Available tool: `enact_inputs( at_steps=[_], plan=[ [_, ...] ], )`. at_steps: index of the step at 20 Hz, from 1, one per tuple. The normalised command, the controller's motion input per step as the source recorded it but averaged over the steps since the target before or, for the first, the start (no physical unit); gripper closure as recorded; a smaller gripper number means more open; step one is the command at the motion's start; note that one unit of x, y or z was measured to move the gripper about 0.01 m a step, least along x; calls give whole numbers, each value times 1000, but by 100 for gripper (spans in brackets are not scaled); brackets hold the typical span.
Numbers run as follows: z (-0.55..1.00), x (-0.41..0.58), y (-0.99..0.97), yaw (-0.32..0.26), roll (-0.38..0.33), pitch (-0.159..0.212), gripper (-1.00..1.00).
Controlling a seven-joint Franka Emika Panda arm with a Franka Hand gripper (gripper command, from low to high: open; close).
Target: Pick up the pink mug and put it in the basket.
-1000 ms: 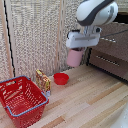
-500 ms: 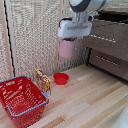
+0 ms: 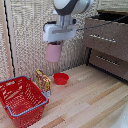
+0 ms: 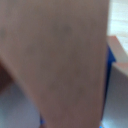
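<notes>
The grasp and lift look done: the gripper (image 3: 53, 44) holds the pink mug (image 3: 53, 52) clamped high in the air, above the worktop's back edge. Carrying it over, lowering and letting go remain. Counted from the exterior view's left: one basket (image 3: 33, 111) at the front left corner, one mug, one red bowl (image 3: 61, 78).
</notes>
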Motion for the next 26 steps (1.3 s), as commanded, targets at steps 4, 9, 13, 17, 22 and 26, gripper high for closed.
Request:
enact_inputs(
  at_steps=[4, 9, 13, 17, 22, 26],
  plan=[
    [54, 399, 892, 51, 0, 61, 100],
    [95, 399, 854, 48, -19, 60, 100],
    [86, 368, 830, 32, -61, 54, 100],
    [-42, 215, 745, 5, -175, 51, 100],
    [-273, 41, 601, 9, -258, 19, 100],
    [-364, 0, 541, 9, -288, 0, 100]
  ],
)
